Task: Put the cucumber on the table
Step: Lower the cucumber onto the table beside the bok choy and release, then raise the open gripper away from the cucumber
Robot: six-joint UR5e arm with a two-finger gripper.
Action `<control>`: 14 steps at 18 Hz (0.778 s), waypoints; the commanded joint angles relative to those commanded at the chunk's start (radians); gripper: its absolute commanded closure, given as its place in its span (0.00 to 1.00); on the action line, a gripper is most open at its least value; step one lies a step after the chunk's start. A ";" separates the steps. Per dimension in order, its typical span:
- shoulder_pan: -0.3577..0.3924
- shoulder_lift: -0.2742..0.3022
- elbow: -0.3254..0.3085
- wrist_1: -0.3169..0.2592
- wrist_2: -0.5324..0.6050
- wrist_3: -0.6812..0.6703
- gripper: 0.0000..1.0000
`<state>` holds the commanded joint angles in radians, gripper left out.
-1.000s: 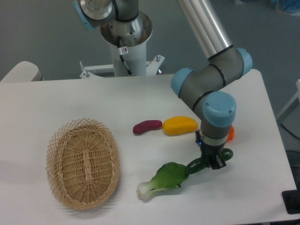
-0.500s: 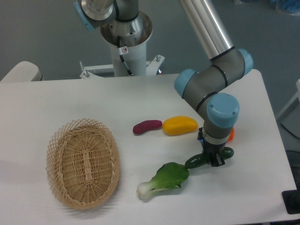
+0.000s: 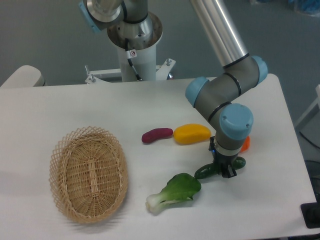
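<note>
The dark green cucumber lies nearly level just above the white table, right of the bok choy. My gripper points straight down and is shut on the cucumber's middle, so only its two ends show, the left end at the leaf tip and the right end past the fingers. Whether the cucumber touches the tabletop I cannot tell.
A bok choy lies left of the cucumber. A yellow mango and a purple vegetable sit behind it. An orange item is half hidden by the wrist. A wicker basket stands at the left.
The gripper and cucumber have shifted slightly up the image, away from the bok choy and toward the mango. The grip stays shut.
</note>
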<state>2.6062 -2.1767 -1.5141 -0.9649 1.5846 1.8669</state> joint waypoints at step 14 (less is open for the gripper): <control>-0.081 0.166 0.038 0.006 -0.002 -0.224 0.00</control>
<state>2.5250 -2.0112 -1.4757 -0.9587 1.5831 1.6429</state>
